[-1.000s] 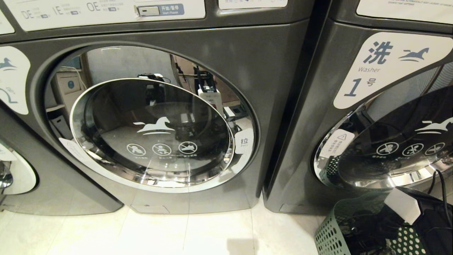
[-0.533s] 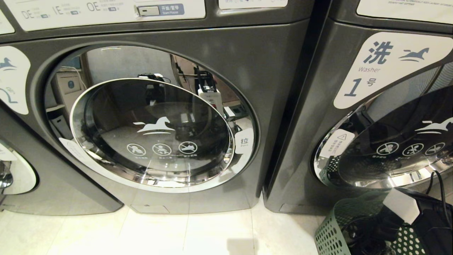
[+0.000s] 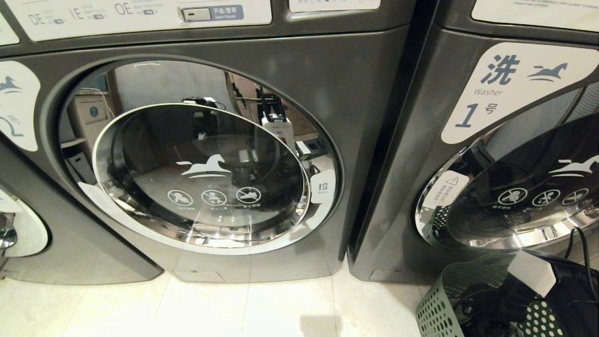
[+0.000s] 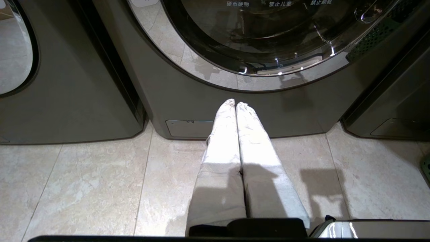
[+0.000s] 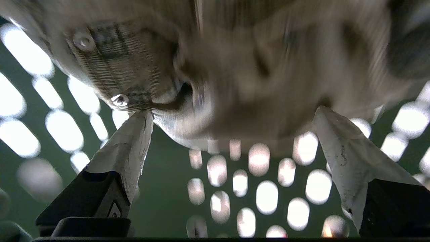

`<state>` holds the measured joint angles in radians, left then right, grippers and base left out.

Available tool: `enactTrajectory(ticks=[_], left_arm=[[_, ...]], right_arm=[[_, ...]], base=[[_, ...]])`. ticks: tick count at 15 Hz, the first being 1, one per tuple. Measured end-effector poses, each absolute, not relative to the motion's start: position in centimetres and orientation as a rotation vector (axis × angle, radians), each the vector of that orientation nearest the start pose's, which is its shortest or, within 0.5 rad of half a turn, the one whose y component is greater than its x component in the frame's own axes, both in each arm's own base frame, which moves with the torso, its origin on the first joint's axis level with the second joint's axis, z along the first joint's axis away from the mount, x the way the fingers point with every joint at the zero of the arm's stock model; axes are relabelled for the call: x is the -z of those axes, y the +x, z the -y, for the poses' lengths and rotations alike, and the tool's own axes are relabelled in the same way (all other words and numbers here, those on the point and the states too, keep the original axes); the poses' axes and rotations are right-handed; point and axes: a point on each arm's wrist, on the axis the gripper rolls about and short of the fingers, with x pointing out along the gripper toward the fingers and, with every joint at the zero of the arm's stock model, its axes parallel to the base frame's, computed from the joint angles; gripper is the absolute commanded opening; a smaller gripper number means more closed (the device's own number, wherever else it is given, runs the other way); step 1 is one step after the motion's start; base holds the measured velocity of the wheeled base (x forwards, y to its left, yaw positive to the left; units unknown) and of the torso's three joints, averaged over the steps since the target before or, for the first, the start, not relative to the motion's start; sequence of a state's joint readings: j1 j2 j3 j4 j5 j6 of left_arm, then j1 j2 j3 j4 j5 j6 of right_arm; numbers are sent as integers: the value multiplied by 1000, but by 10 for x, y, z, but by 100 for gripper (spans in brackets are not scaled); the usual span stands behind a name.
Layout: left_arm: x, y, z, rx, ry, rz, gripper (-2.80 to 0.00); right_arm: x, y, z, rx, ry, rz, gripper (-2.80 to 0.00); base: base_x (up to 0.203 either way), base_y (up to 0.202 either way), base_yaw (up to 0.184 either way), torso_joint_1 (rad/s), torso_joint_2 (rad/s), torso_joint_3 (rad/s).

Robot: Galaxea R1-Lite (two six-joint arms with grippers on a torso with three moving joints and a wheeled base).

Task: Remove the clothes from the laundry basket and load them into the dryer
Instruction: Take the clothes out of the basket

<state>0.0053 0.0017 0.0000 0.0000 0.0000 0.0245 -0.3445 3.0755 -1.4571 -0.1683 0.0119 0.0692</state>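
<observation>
The right hand [image 5: 231,114] was wide open inside the green laundry basket [image 3: 440,304], holding nothing, its fingers on both sides of a beige garment [image 5: 215,67], ready to grasp it; the left hand [image 4: 235,105] was closed and empty.

The right arm [image 3: 552,290] is hiding much of the green laundry basket [image 3: 437,311], which is running off the head view's bottom edge, while the beige clothes [image 5: 235,67] are blurring across the right wrist view, their shape unreadable.
</observation>
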Motion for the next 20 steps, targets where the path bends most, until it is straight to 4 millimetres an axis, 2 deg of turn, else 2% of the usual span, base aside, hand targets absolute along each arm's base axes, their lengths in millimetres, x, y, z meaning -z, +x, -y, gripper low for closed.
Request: enactTrajectory(ticks=[2, 4, 10, 20], left_arm=[[-76, -23, 0, -5, 24, -2, -280], [-76, -23, 0, -5, 24, -2, -280], [-76, -23, 0, -6, 24, -2, -280], [-76, -23, 0, -6, 25, -2, -280]], right_arm=[[258, 362, 130, 331, 313, -1395, 0], [259, 357, 134, 360, 349, -1417, 0], [257, 351, 169, 448, 430, -1368, 0], [259, 338, 178, 528, 424, -1382, 0]], base=[[0, 0, 0, 0, 0, 0], [0, 0, 0, 0, 0, 0], [0, 0, 0, 0, 0, 0], [0, 0, 0, 0, 0, 0]])
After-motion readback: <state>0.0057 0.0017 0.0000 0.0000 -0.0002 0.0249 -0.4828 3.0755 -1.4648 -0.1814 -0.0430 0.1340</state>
